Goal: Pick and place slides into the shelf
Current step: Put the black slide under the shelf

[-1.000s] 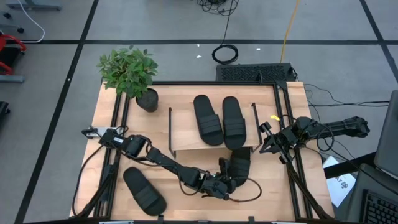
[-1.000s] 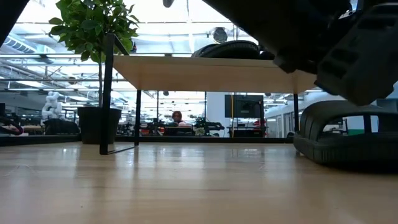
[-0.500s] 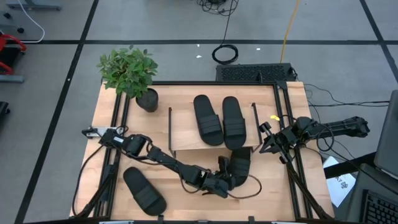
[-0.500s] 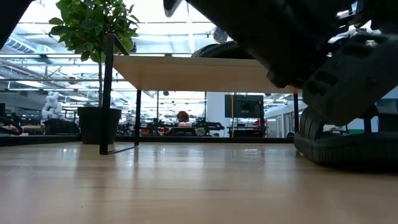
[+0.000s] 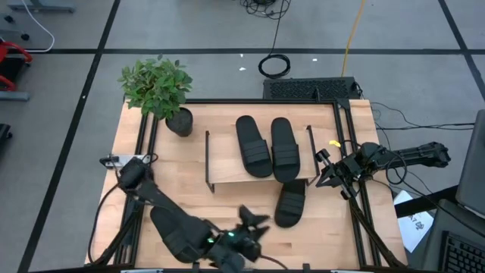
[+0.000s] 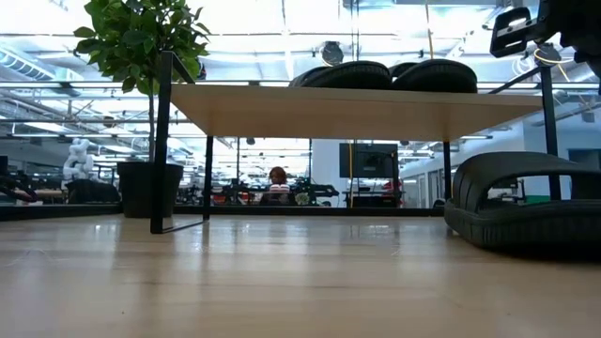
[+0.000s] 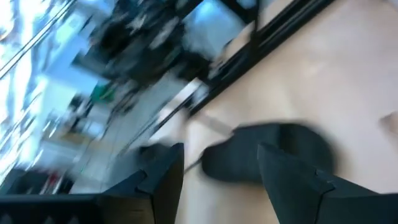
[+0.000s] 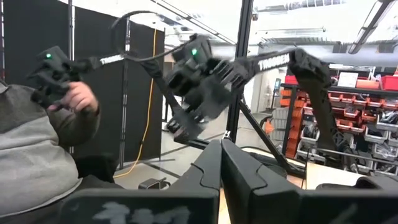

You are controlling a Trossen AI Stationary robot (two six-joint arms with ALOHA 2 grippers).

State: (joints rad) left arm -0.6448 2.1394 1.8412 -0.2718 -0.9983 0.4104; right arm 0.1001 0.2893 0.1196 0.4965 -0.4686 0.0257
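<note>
My left end effector [image 5: 254, 222] hangs open and empty at the worktop's [image 5: 227, 208] 6 o'clock edge, between tasks: two slides [image 5: 267, 146] lie atop the shelf [image 5: 223, 163], a third [image 5: 290, 202] rests beneath its front edge. The next move, I judge, is the last slide [image 5: 176, 233] at 7 o'clock (right end effector [image 5: 324, 168] parked shut at 3 o'clock).

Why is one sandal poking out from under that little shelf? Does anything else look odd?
Two slides lie neatly on the shelf. A third slide sits half under its front edge, slightly angled. The fourth slide lies alone near the table's front left corner. Nothing looks damaged.
</note>
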